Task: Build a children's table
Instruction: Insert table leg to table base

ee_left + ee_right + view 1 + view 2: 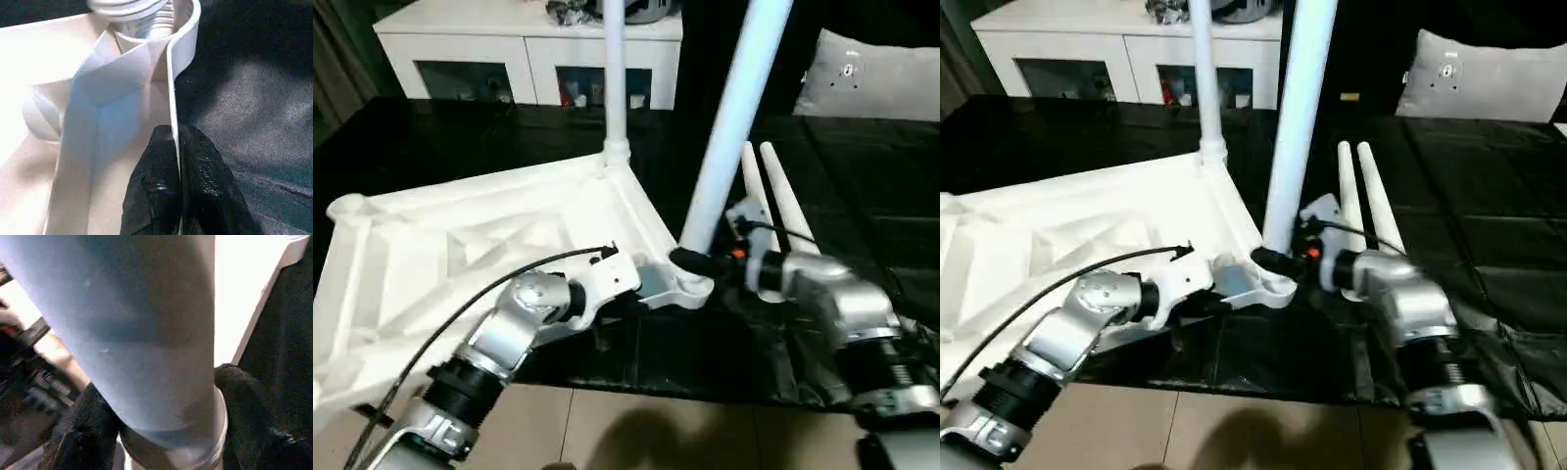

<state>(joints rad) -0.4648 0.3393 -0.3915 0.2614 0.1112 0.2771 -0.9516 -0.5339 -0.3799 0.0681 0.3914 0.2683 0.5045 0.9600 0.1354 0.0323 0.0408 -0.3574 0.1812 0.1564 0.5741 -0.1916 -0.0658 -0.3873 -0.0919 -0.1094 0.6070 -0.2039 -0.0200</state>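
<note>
The children's table top (460,245) lies upside down on a black mat, ribbed underside up. One white leg (615,78) stands upright in its far corner socket. A second leg (734,108) leans in the near corner socket (690,289), and my right gripper (693,262) is shut around its base, with a black finger (83,431) on each side. My left gripper (176,134) is shut on the top's thin rim (171,88) just beside that socket. Two loose legs (773,196) lie side by side on the mat behind my right wrist.
A low white cabinet (529,59) with glass doors stands at the back. A grey pillow (871,78) lies at the back right. The black mat (862,196) ends near me, where tiled floor (636,431) begins.
</note>
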